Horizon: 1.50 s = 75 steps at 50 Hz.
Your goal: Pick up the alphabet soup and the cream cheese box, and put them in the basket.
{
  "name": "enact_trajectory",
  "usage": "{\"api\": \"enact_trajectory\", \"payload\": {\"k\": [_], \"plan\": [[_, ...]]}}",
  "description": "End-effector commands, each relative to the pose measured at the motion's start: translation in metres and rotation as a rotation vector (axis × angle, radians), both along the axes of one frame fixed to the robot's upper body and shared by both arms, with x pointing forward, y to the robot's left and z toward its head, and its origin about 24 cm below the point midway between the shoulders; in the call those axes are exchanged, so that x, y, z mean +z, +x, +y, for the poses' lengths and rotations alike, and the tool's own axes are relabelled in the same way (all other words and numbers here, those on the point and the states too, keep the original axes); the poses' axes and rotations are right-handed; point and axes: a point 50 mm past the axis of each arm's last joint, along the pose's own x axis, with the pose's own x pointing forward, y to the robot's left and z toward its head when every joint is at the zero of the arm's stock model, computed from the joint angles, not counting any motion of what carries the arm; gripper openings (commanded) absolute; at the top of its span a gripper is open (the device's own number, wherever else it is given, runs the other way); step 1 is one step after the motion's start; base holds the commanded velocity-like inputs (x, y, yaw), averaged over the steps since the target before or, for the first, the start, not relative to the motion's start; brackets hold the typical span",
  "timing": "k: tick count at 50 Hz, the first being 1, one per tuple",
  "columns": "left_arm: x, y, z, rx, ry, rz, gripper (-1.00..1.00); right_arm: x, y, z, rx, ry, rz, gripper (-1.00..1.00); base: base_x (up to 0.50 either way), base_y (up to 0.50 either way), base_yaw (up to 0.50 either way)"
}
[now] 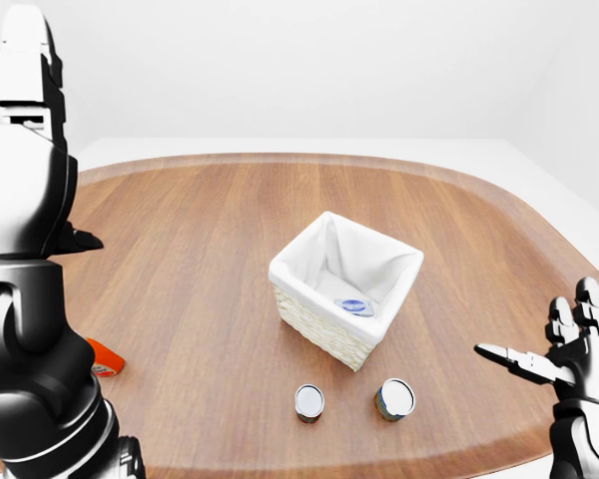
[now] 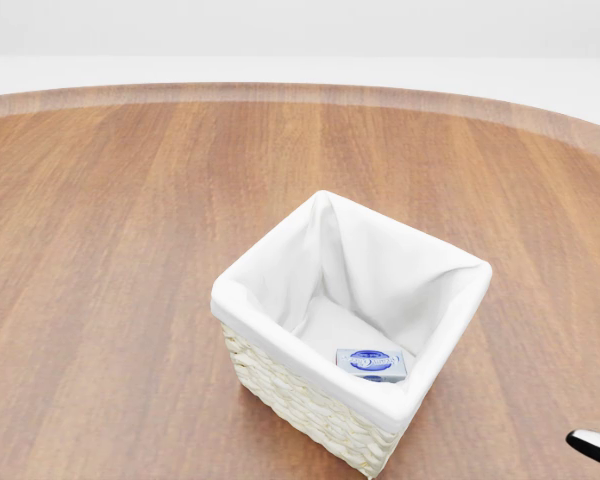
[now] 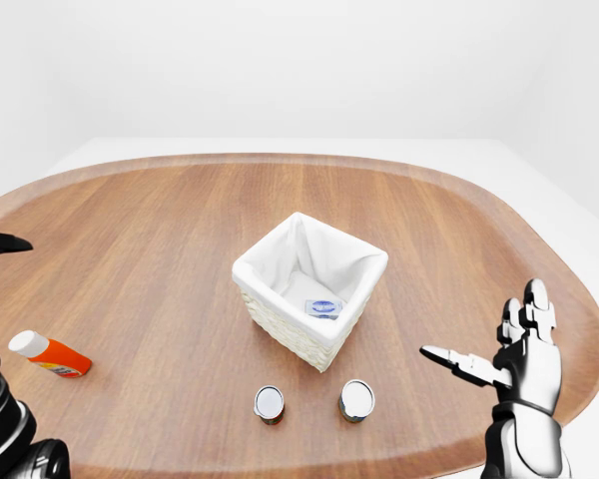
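A wicker basket [image 2: 242, 300] with a white cloth liner stands in the middle of the wooden table [image 1: 180, 220]. A small blue cream cheese box [image 2: 372, 363] lies flat inside it, by the lower right wall. Two small cans stand upright below the basket in the right-eye view, a left can [image 3: 269, 403] and a right can [image 3: 356, 399]; I cannot read their labels from above. My right hand [image 3: 489, 339] is open and empty at the lower right, to the right of the cans. My left hand [image 1: 55, 140] is raised at the far left, fingers up, open and empty.
An orange bottle with a white cap [image 3: 50, 354] lies on its side at the table's left. My left arm fills the left edge of the left-eye view and hides part of the bottle there. The table's rounded edge runs close below the cans.
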Motion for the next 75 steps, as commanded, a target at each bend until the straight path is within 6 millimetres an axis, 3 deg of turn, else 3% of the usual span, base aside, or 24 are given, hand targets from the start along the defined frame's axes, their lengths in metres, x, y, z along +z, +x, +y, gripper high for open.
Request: {"api": "enact_trajectory", "payload": {"k": [1,36,75], "plan": [[0.001,0.000,0.001,0.013,0.002,0.005,1.00,-0.030,0.006,0.011,0.065,0.048,0.110,1.00,0.00,0.00,0.00],[-0.003,0.003,0.001,-0.002,-0.007,0.013,1.00,-0.058,0.003,0.040,0.225,0.034,0.162,1.00,0.00,0.00,0.00],[0.001,0.000,0.001,0.012,0.002,0.010,1.00,-0.094,-0.023,0.069,0.411,0.071,0.375,1.00,0.00,0.00,0.00]]}}
